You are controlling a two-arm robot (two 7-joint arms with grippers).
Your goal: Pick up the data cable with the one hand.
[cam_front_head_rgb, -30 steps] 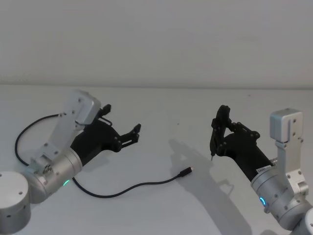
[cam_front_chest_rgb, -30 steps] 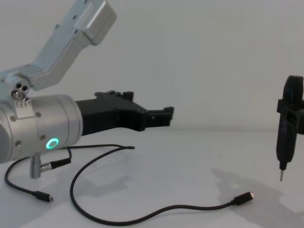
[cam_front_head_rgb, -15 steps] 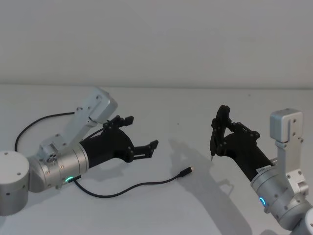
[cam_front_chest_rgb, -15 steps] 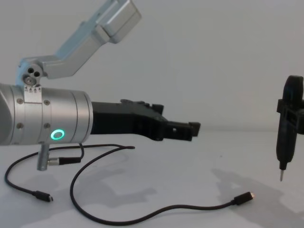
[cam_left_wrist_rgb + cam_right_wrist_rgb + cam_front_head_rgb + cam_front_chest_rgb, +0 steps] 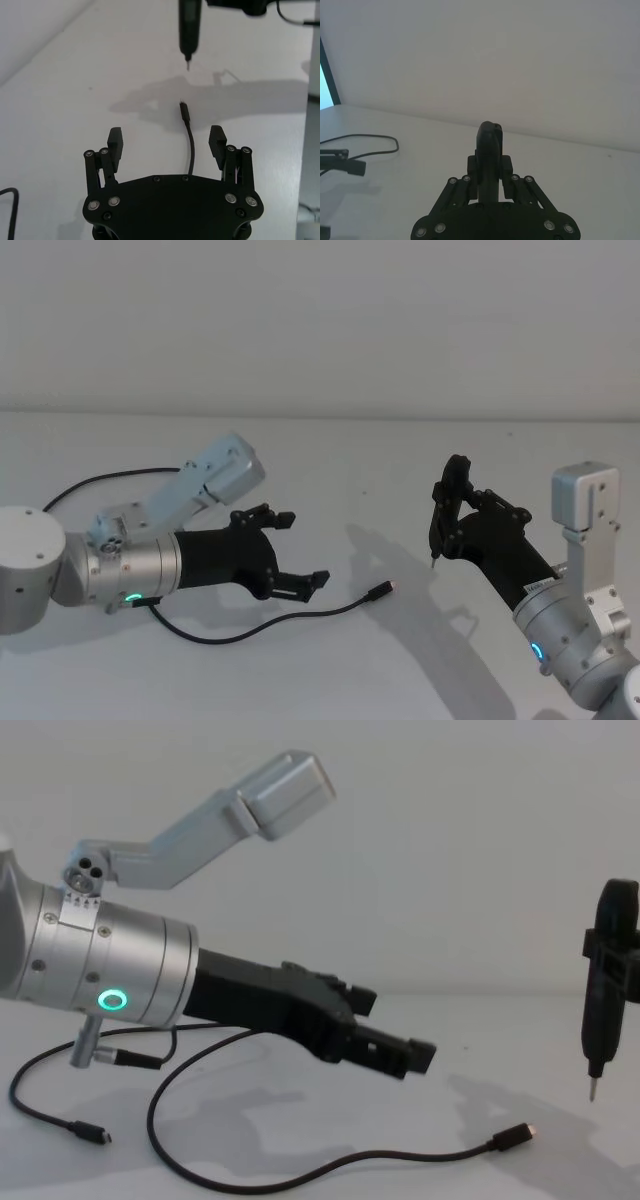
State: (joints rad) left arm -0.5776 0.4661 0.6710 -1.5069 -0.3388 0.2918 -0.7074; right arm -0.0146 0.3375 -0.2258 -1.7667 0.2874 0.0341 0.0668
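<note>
Your cable [image 5: 300, 616] lies slack on the table [image 5: 330, 460], untouched. One plug [image 5: 380, 590] points toward the right arm; from it the cord curves back under the left arm and loops out behind it. The other plug [image 5: 95, 1133] lies below the left wrist.

The left gripper [image 5: 303, 547] hovers above the cable, just short of the first plug, its jaws spread wide with nothing between them. In the left wrist view the cord runs out between the two fingers [image 5: 115, 137], and the plug lies just ahead of them. The arm reaches forward and tilts down toward the cable; a green ring [image 5: 110, 1000] glows on its silver wrist.

The right gripper [image 5: 452, 525] is raised off the table beyond that plug, clamped on a slim black tool [image 5: 441, 520]; the tool's metal tip points down, clear of the cable.

A small white label [image 5: 537, 585] sits on the right wrist; its writing is too small for you to read.
</note>
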